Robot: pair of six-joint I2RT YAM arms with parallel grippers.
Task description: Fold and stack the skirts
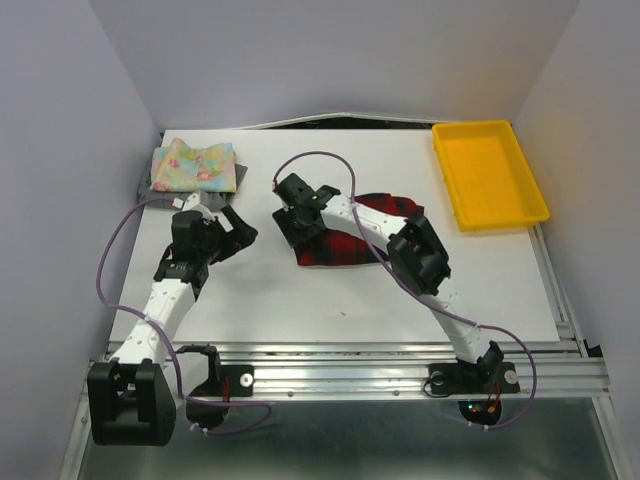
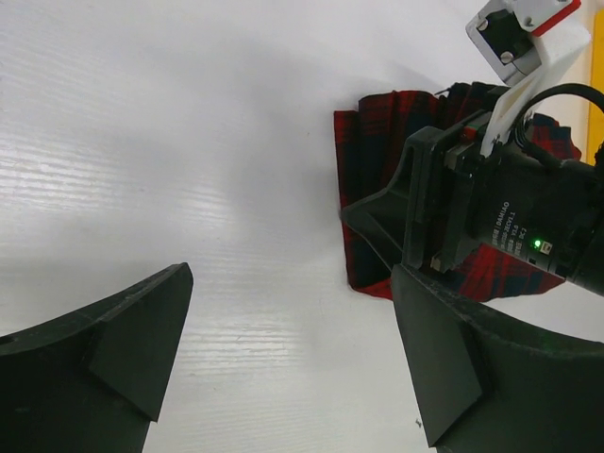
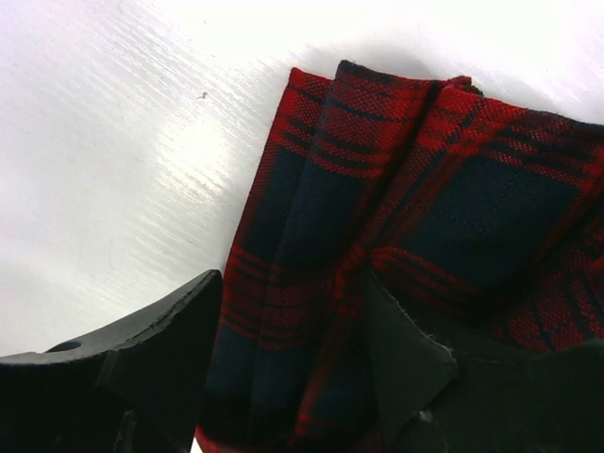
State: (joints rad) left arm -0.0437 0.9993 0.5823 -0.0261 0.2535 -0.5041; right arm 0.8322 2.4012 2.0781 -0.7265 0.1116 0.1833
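**plaid skirt mid-table, right jaws parted over its edge, left one just waiting**

so the plaid skirt (image 1: 335, 252) sits about dead centre of the top view. it looks folded over already, with layered edges showing in the right wrist view. the right gripper (image 3: 291, 283) is down at the skirt's left edge with a finger on either side of the cloth. the jaws are clearly apart, so i'd call it spread open over the fabric, not pinching. my guess is it's there to work that edge, either tidying the fold or lining up a grab.

the left gripper (image 2: 288, 283) is spread wide with nothing in it. it hangs over bare table (image 1: 300, 300) just left of the skirt and faces it, i'd say ready to help without crowding.

the floral skirt (image 1: 195, 165) is folded in the upper left of the top view, lying on what looks like the grey skirt (image 1: 142, 186), only a sliver of which shows. that pile is presumably where the plaid one ends up.

room-wise, the lower middle of the table is open, and so is the strip between the plaid skirt and the pile. the yellow tray (image 1: 490, 175) is far off at upper right, no bother. the tight spot is the two wrists sitting close together at centre left.
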